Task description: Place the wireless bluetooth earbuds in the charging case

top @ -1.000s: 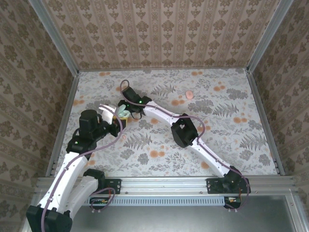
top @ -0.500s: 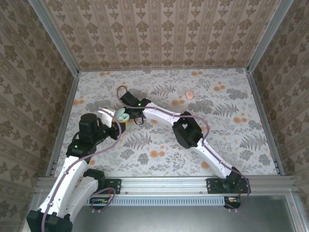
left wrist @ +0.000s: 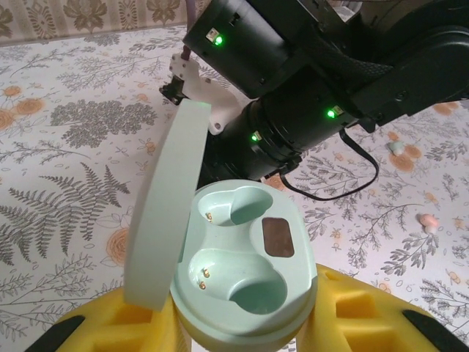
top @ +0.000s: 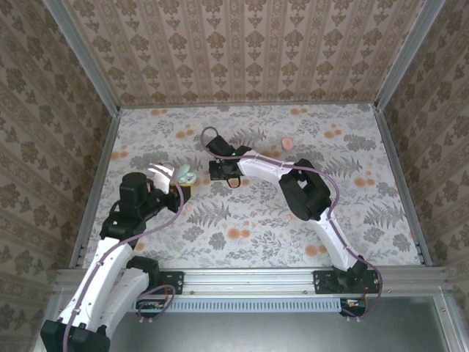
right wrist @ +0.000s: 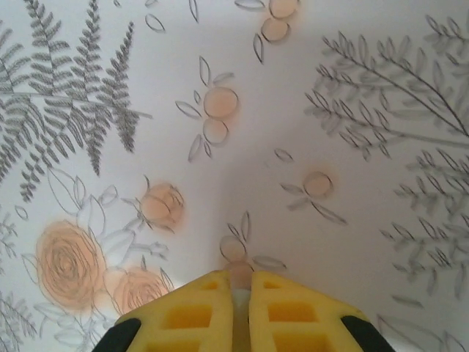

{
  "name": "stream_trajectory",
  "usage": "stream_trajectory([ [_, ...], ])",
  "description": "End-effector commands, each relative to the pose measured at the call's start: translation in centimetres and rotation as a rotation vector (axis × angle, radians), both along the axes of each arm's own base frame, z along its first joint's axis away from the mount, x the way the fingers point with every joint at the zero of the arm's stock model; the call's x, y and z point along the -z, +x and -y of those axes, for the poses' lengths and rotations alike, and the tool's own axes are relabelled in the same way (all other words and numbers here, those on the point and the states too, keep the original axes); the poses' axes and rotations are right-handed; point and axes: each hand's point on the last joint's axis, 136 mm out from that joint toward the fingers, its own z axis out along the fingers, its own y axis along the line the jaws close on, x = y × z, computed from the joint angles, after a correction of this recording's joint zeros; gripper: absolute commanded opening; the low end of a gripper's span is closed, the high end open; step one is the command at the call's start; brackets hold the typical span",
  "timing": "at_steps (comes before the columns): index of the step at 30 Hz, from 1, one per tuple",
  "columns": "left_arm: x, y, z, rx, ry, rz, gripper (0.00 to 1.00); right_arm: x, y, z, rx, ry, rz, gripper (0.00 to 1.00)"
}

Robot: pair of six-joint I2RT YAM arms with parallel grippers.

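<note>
Above the tabletop (top: pixel 352 213), the right hand (top: pixel 223 171) has drawn back from the case (top: pixel 183 174) and clenched; a pink earbud (top: pixel 287 143) lies well apart to its right

Left wrist: the left hand (left wrist: pixel 245 323) grips the case, lid (left wrist: pixel 165 213) up, both sockets (left wrist: pixel 249 290) empty, two earbuds (left wrist: pixel 429 222) lying loose beyond

Right wrist: the hand is shut low over the print; I cannot tell whether anything is pinched, so filling looks not yet begun

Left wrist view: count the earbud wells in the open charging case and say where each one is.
2. In the charging case, the far well lies toward the right arm; the near well lies toward the yellow fingers. Both are empty; none looks hidden.
</note>
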Motion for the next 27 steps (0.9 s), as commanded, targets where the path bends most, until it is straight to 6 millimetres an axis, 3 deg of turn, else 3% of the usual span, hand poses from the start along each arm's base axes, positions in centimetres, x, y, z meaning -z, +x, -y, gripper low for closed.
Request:
stream_trajectory([
  [1, -1.4, -0.3, 1.3, 0.08, -0.065, 0.033, 0.13, -2.8, -1.2, 1.7, 0.011, 0.011, 0.014, 0.05],
  [5, -1.8, -0.7, 2.5, 0.161, -0.111, 0.063, 0.13, -4.6, -2.7, 5.1, 0.051, 0.004, 0.01, 0.05],
  [13, -2.6, -0.6, 5.0, 0.304, -0.168, 0.122, 0.13, -10.8, -6.5, 10.8, 0.074, -0.023, 0.088, 0.05],
  [22, -1.1, -1.4, 9.3, 0.467, -0.049, 0.157, 0.13, -16.6, -10.3, 14.4, 0.093, 0.036, 0.175, 0.06],
  [27, -0.3, -1.1, 10.2, 0.481, -0.044, 0.17, 0.13, -19.0, -12.0, 15.2, 0.095, 0.096, 0.198, 0.06],
])
